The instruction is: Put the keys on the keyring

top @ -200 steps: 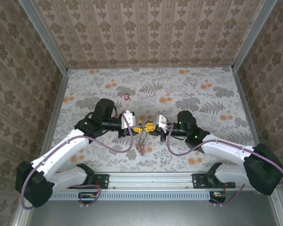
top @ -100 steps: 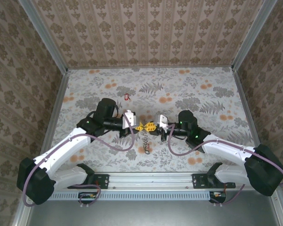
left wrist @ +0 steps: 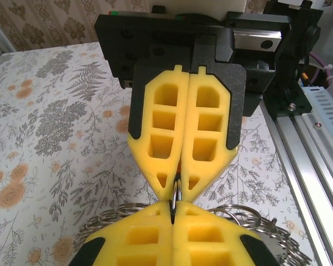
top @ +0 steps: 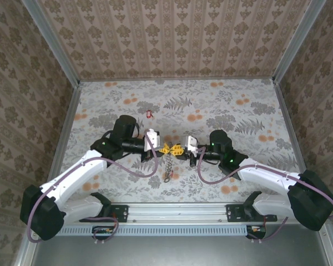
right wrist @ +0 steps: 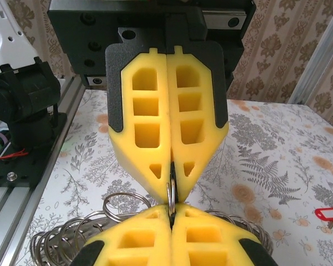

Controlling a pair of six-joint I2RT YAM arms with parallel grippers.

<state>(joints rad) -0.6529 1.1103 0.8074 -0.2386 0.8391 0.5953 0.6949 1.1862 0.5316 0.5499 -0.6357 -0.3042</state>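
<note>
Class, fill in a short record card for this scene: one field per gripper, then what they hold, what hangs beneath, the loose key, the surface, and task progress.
left gripper: yellow fingers, shut on the thin metal ring
right gripper: yellow fingers, shut on the same ring, tip to tip with the left
chain of linked metal rings: hangs beneath the two grippers
small red-headed key: lies alone on the table, beyond the grippers
floral-patterned table: flat, walled on three sides
progress: key not yet on the ring

left end effector [top: 167, 148], right end effector [top: 175, 149], clamped
</note>
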